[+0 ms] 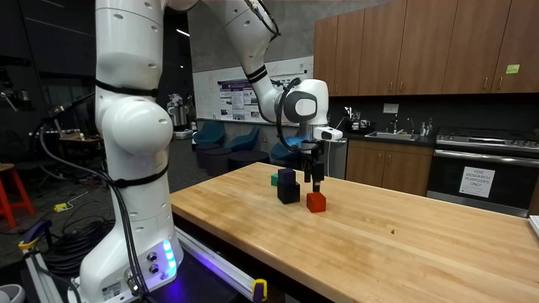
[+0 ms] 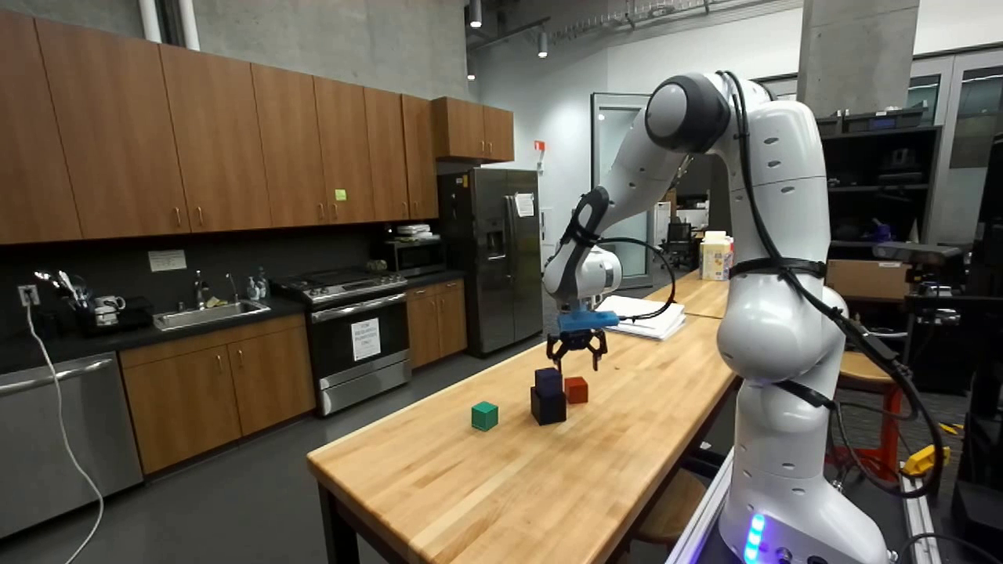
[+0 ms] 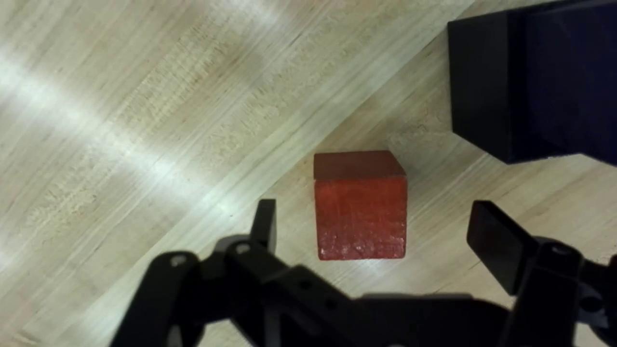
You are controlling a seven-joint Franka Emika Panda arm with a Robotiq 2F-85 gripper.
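My gripper [image 3: 377, 224] is open and empty, pointing down above a red cube [image 3: 361, 219]. In the wrist view the cube lies between the two spread fingers, with a gap on each side. In both exterior views the gripper [image 1: 312, 184] [image 2: 577, 365] hangs just above the red cube [image 1: 316, 203] [image 2: 577, 390]. Beside the red cube stands a black block [image 1: 289, 195] [image 2: 548, 408] with a dark blue cube [image 1: 286, 176] [image 2: 548, 381] on top. This stack shows at the right of the wrist view [image 3: 482, 86]. A small green cube [image 1: 274, 179] [image 2: 484, 417] sits beyond the stack.
The cubes stand on a long wooden table [image 1: 379, 244] [image 2: 470, 486]. A stack of white papers [image 2: 646, 317] and a carton [image 2: 715, 257] lie farther along it. A small dark speck [image 1: 393, 232] is on the tabletop. The arm's base [image 1: 126, 261] stands beside the table.
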